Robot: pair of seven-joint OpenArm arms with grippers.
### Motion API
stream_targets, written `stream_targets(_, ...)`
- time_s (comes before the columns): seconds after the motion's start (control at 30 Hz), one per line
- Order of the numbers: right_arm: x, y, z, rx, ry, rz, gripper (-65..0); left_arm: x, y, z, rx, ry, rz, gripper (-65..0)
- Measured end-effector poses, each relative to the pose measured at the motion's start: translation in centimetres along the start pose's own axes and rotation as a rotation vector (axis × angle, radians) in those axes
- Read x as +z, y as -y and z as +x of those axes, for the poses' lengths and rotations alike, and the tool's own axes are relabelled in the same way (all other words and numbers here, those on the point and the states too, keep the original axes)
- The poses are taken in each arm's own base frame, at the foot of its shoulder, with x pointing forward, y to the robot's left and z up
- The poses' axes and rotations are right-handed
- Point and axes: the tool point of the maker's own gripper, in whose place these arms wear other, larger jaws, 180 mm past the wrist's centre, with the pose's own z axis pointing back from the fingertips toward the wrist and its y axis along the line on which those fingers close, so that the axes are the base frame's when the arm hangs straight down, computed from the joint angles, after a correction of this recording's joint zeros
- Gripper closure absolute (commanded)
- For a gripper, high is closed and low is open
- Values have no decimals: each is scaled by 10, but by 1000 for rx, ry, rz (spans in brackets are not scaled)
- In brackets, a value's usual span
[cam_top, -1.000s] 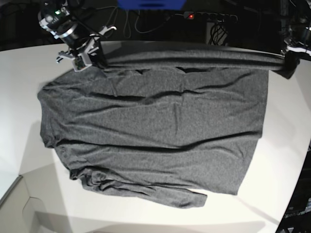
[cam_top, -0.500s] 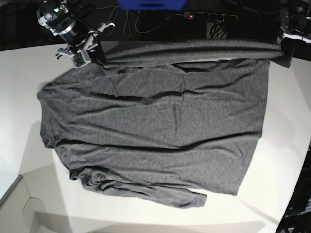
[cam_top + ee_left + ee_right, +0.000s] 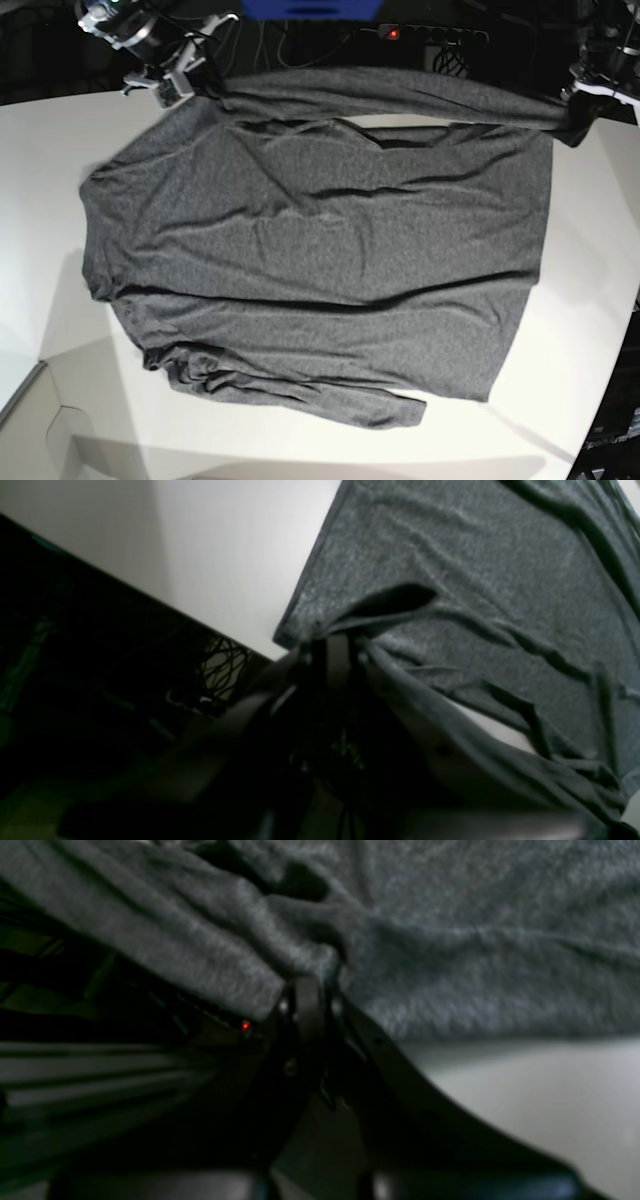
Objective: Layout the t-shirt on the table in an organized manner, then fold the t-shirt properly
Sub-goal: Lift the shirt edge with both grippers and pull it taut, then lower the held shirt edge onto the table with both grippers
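The dark grey t-shirt (image 3: 320, 250) lies spread over the white table (image 3: 60, 160), with a bunched sleeve along its near edge. Its far edge is a long strip stretched taut between my two grippers and held above the table's far edge. My right gripper (image 3: 192, 85), at the top left of the base view, is shut on one end of that strip. Up close, the right gripper (image 3: 310, 990) pinches a fold of the knit. My left gripper (image 3: 578, 108), at the top right, is shut on the other end. The left gripper (image 3: 336, 652) clamps bunched cloth near the shirt's corner.
Behind the table's far edge are a power strip (image 3: 430, 35) with a red light, cables, and a blue object (image 3: 310, 8). The table's curved edge (image 3: 625, 330) runs down the right side. Bare tabletop lies left of and in front of the shirt.
Both grippers have moved toward the far edge, carrying the stretched strip up and back. The shirt's upper part has been pulled flatter, and a strip of table shows under the lifted edge.
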Motion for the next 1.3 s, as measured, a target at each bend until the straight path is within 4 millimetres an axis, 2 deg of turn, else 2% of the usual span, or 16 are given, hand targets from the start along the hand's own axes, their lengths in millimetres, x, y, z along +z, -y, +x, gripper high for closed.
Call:
stream_targets(0.23, 9, 24, -1, -4, -2, -71, 0, -6, 6, 19, -16, 40, -23, -3)
stream_targets(0.4, 9, 25, 3, 1, 9, -77, 0, -10, 7, 29, -26, 58, -29, -3)
stream_targets(0.5, 10, 27, 20, 28, 50, -82, 0, -13, -1, 23, -4, 44, -19, -3)
stream_targets(0.57, 10, 27, 26, 37, 65, -84, 0, -16, -7, 15, 16, 17, -9, -3)
stream_targets(0.7, 6, 33, 39, 55, 89, -93, 0, -19, -10, 11, 34, 10, -8, -3)
stream_targets(1.1, -6, 44, 72, 76, 174, -115, 0, -28, 1, 29, 42, 64, -40, -3)
stream_targets(1.3, -10, 50, 87, 88, 209, -122, 0, -39, -5, 32, 31, 58, 1, -3)
